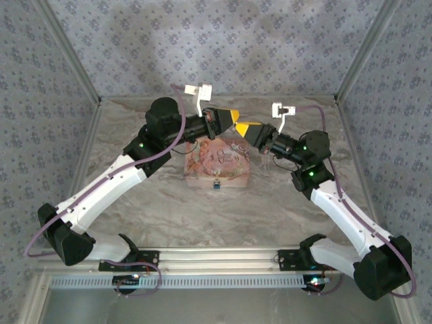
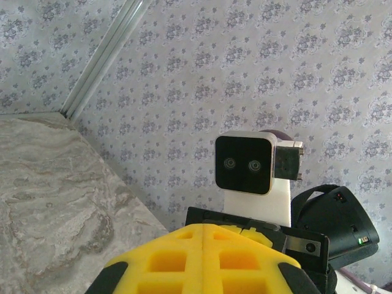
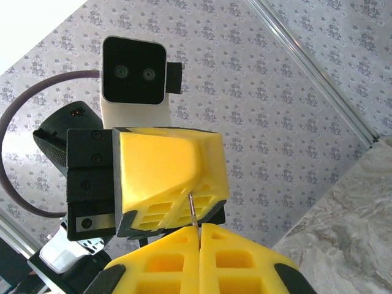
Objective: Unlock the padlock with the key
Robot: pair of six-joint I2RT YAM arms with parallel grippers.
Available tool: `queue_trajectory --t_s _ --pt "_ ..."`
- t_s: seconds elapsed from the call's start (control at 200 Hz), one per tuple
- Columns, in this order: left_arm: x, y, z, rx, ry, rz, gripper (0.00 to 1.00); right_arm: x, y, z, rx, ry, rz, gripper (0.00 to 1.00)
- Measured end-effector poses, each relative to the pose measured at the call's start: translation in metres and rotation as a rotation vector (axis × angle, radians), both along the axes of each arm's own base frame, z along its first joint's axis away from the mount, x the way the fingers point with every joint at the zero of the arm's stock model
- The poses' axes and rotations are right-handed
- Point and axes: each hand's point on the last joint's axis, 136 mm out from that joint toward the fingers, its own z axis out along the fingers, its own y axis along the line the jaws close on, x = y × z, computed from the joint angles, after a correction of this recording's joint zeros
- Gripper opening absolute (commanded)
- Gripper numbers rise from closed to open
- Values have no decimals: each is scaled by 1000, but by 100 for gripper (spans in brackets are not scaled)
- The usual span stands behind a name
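Note:
The two grippers meet tip to tip in the air above the back of the pink illustrated box point(image 1: 217, 162). The key point(image 3: 192, 211) is a thin pale metal sliver bridging them. One end sits in the seam of my left gripper point(image 3: 184, 196), the other in the seam of my right gripper point(image 3: 199, 228). Both pairs of yellow fingers are pressed shut on it. From above, the left gripper point(image 1: 233, 116) and right gripper point(image 1: 244, 127) touch noses. The padlock point(image 1: 217, 183), tiny and blue-silver, hangs at the box's front edge, below both grippers.
The marble table point(image 1: 169, 216) is walled by patterned panels at the back and sides, with metal corner posts point(image 1: 358, 61). Both arms reach in from the near corners. The right wrist's camera block point(image 2: 245, 164) stands close in front of the left gripper point(image 2: 202, 228).

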Motion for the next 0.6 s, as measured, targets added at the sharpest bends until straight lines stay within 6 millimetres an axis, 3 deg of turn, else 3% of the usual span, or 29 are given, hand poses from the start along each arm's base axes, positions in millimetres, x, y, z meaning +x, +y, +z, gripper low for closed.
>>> queue_trajectory --t_s 0.08,0.14,0.225,0.6 --pt "0 0 0 0 0 0 0 0 0 0 -2 -3 -2 0" --pt "0 0 -1 2 -2 0 22 -1 -1 0 -6 -5 -4 0" --pt "0 0 -2 2 4 1 37 -2 -3 0 -12 -6 -11 0" --pt "-2 4 -14 41 34 4 38 -3 -8 -3 -85 -7 -28 0"
